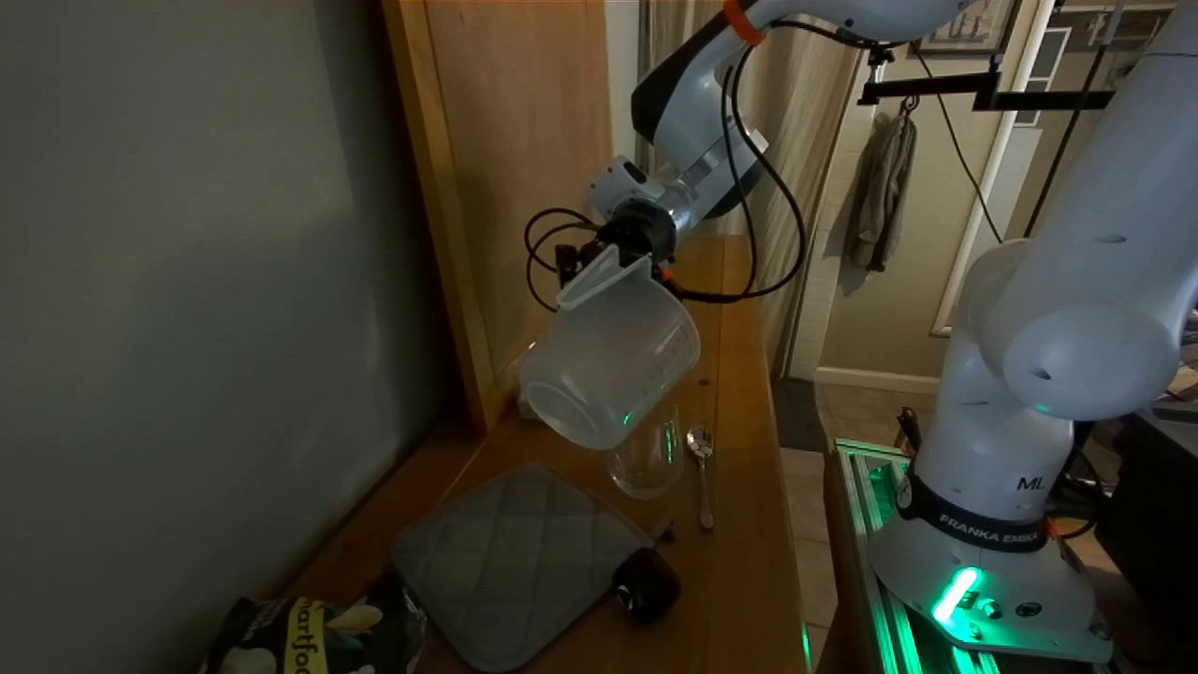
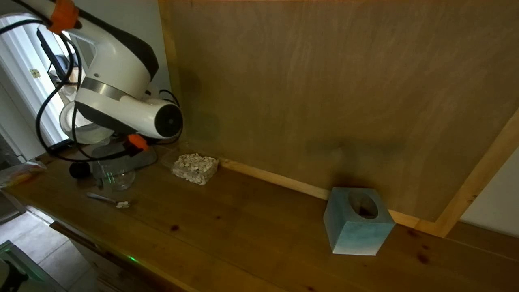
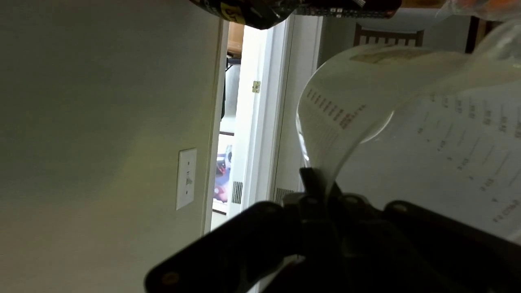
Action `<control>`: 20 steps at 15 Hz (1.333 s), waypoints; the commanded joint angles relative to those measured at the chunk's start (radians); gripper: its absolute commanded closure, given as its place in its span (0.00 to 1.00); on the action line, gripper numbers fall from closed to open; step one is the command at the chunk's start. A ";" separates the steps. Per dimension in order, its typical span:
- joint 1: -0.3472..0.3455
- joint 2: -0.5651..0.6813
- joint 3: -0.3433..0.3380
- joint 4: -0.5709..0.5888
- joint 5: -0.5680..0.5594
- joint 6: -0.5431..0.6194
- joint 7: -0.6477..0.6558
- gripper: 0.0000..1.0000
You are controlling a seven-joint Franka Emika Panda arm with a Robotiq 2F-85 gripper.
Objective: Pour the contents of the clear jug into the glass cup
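In the wrist view we see the gripper (image 3: 323, 187) closed on a thin edge of the clear jug (image 3: 439, 158); blur keeps us from telling which part of it. The clear jug fills the right side and runs out of frame, its printed marks too soft for us to read. A black snack bag (image 3: 258, 16) is cut off at the top.

In an exterior view we find the clear jug tilted in the air over the wooden counter (image 1: 744, 562), hiding much of the gripper. Its handle (image 1: 591, 283) is uppermost and its long axis slants from upper right to lower left, a rounded end facing lower left; we cannot tell whether that is mouth or base. It also covers the upper part of the glass cup (image 1: 646, 468), so whether they touch we cannot say. A spoon (image 1: 703, 473) lies just beside the glass cup.

In an exterior view the arm (image 2: 121, 113) and its black cables (image 2: 101, 157) mask much of the clear jug, and we cannot read its axis. Near the glass cup we see a clear container (image 2: 194, 168) of pale lumps, its left end faint.
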State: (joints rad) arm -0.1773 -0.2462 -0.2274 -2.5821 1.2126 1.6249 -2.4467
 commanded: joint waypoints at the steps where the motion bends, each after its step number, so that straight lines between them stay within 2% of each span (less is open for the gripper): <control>1: -0.018 0.032 -0.009 0.032 0.032 -0.063 -0.024 0.99; 20: -0.026 0.089 -0.007 0.061 0.091 -0.123 -0.007 0.99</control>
State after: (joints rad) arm -0.1916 -0.1736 -0.2397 -2.5363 1.2672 1.5353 -2.4522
